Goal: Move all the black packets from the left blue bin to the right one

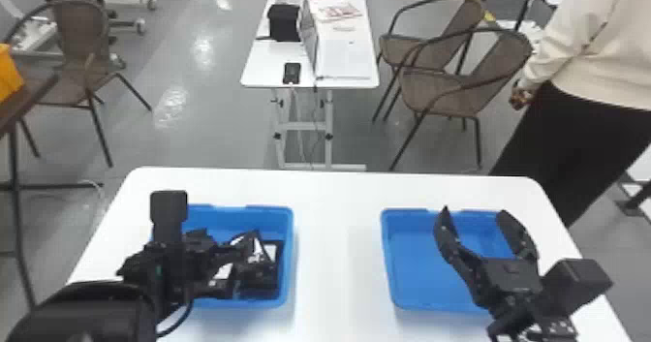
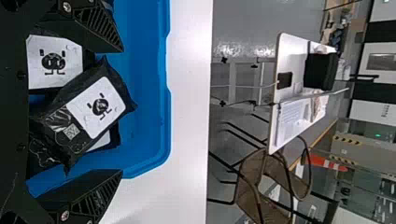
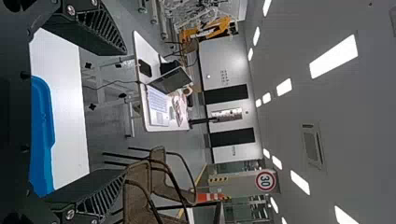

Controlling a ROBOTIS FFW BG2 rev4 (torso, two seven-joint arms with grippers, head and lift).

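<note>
Black, glossy packets (image 2: 95, 105) with white labels overlap inside the left blue plastic bin (image 1: 273, 224), below the wide-spread, empty left gripper (image 1: 244, 264); the right gripper (image 1: 474, 213), open and empty, hangs over the right blue bin (image 1: 411, 258).

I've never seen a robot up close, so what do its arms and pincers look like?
The left arm and right arm are black; the left has a bulky, rounded section and a thin dark cable curving alongside. The left pincer and right pincer each have two black tapering fingers, ribbed, with pale round screw heads near the base.
</note>
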